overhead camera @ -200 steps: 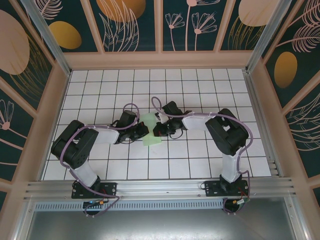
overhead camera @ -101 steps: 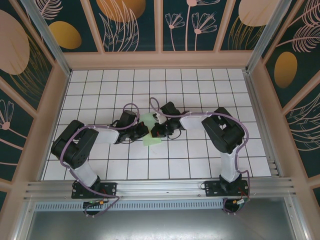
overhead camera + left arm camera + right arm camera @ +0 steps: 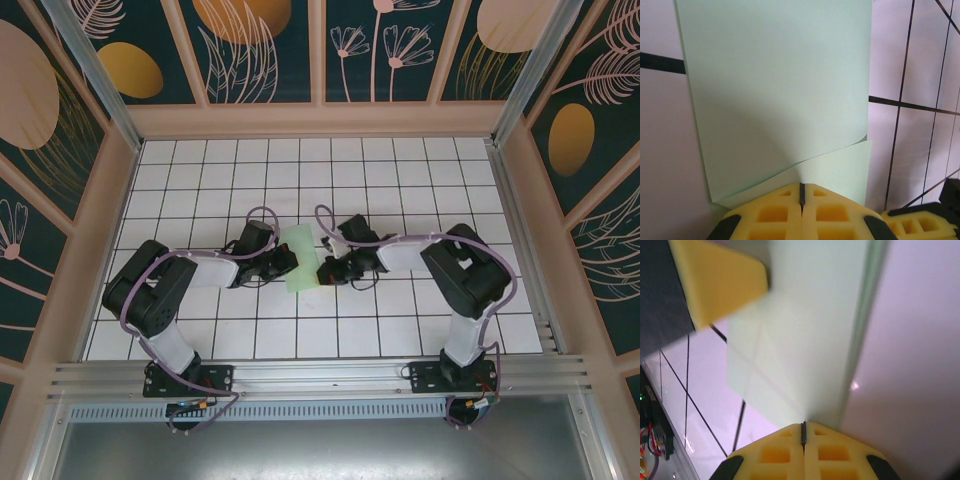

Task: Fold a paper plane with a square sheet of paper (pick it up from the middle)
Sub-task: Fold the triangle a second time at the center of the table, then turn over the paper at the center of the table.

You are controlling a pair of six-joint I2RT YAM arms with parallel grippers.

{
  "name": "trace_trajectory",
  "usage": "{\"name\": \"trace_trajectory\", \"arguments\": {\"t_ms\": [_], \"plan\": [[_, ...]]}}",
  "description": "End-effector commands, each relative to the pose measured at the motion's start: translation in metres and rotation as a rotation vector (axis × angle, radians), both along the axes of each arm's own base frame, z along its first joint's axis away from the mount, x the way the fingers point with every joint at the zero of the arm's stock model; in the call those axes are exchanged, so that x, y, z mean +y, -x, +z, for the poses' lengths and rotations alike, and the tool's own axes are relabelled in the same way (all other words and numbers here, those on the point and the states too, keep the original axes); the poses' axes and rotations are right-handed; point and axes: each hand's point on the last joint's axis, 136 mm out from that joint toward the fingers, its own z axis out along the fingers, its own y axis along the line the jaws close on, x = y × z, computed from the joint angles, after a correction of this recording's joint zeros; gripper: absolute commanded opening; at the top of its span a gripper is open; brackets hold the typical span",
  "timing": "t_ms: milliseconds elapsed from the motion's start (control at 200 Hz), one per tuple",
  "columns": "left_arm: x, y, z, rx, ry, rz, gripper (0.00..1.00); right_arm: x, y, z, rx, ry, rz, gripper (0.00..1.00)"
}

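Two grippers are seen meeting at the square sheet of paper (image 3: 303, 257), which lies on the white grid table (image 3: 400, 180) near its middle, between the arms. From above, the sheet is seen as a pale green upright strip, slightly tilted, with the left gripper (image 3: 287, 262) at its left edge and the right gripper (image 3: 326, 270) at its near right edge.

In the left wrist view the sheet (image 3: 775, 95) is shown doubled over: an upper layer is laid across a lower one, and its near edge is lifted in a soft curl just ahead of the left gripper (image 3: 801, 192). The yellow pads (image 3: 772, 215) are pressed together, with only a thin seam between them; whether paper is caught in that seam cannot be told.

In the right wrist view the paper (image 3: 805, 340) is reached by the right gripper (image 3: 803, 429), whose pads are likewise closed against each other. A yellow finger (image 3: 720, 280) of the left gripper is seen at the sheet's far side.
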Motion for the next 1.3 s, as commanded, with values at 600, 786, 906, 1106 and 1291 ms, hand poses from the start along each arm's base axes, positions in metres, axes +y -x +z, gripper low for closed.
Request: {"name": "trace_trajectory", "arguments": {"t_ms": [600, 786, 906, 1106, 1291], "plan": [[0.001, -0.024, 0.091, -0.188, 0.062, 0.076, 0.59, -0.001, -0.075, 0.061, -0.141, -0.140, -0.182, 0.38], [0.023, -0.010, 0.082, -0.172, 0.041, 0.165, 0.73, 0.013, -0.082, 0.053, -0.124, -0.168, -0.113, 0.43], [0.028, -0.001, 0.077, -0.177, 0.046, 0.165, 0.83, 0.022, -0.082, 0.046, -0.107, -0.185, -0.072, 0.43], [0.027, 0.007, 0.072, -0.179, 0.066, 0.145, 0.97, 0.032, -0.076, 0.037, -0.070, -0.215, -0.018, 0.33], [0.021, 0.009, 0.071, -0.167, 0.094, 0.115, 0.99, 0.032, -0.075, 0.032, -0.054, -0.215, -0.019, 0.16]]}}
